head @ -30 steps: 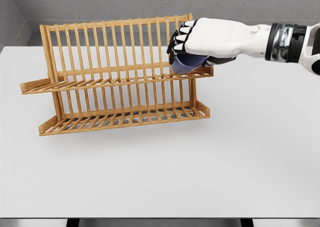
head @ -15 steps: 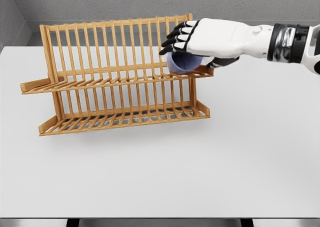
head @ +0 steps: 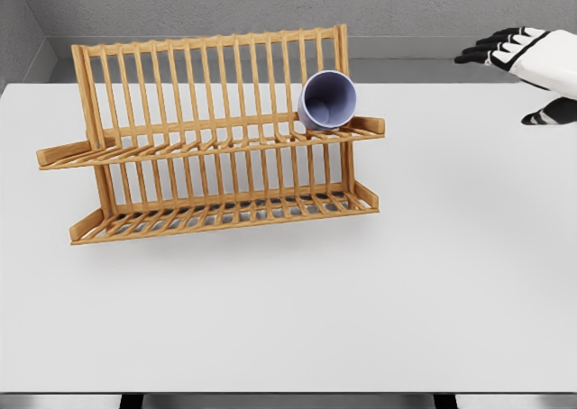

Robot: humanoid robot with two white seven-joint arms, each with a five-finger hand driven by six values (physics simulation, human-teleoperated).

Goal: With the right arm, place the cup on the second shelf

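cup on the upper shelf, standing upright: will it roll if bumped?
Probably not. The cup is round and stands upright, mouth toward the camera, so it should not roll along the rack. The back slats and raised end lip may check it. It looks thin-walled, likely light.

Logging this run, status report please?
Right robot hand open, clear at far right. Cup standing upright on rack's upper shelf. Nothing in the way.

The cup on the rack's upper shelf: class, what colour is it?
The cup is lavender-blue, seen in the head view.
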